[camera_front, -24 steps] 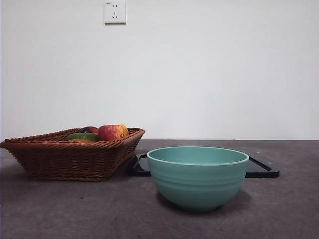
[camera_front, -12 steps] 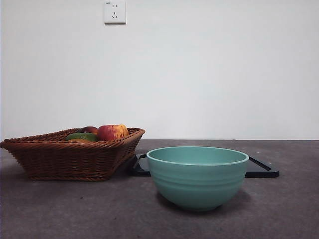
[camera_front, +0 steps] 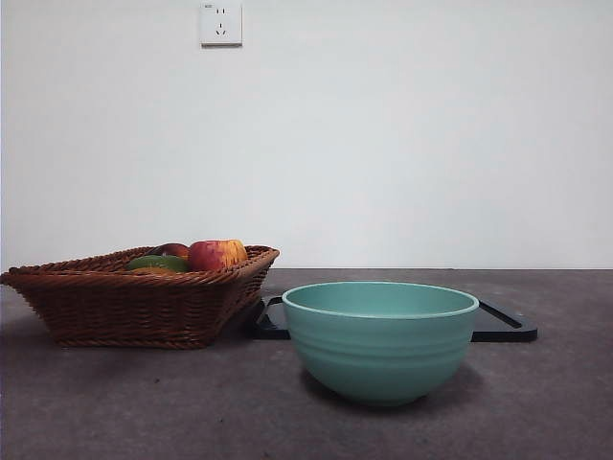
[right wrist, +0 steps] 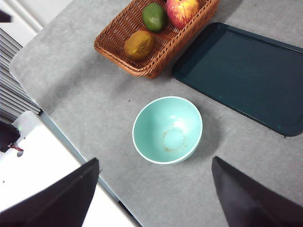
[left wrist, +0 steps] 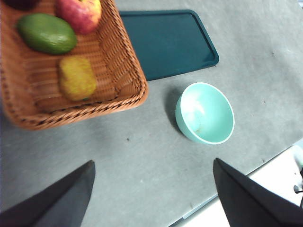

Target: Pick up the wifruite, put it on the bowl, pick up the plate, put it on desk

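Note:
The wifruite point(left wrist: 77, 78) is a dull yellow-brown oval lying in the brown wicker basket point(left wrist: 118, 56), next to a green fruit point(left wrist: 46, 33) and a red-yellow apple point(left wrist: 80, 12). It also shows in the right wrist view point(right wrist: 138, 44). The mint-teal bowl point(camera_front: 380, 340) stands empty on the desk point(camera_front: 144, 402), in front of the dark flat plate point(camera_front: 503, 323). My left gripper point(left wrist: 154, 163) is open and empty, high above the desk between basket and bowl. My right gripper point(right wrist: 155, 160) is open and empty, high above the bowl point(right wrist: 167, 130). Neither arm shows in the front view.
The basket point(camera_front: 134, 302) stands at the left, its corner over the edge of the dark plate point(right wrist: 246, 75). The desk's front edge point(right wrist: 61, 137) runs close to the bowl, with white equipment beyond it. A white wall with a socket point(camera_front: 220, 24) lies behind.

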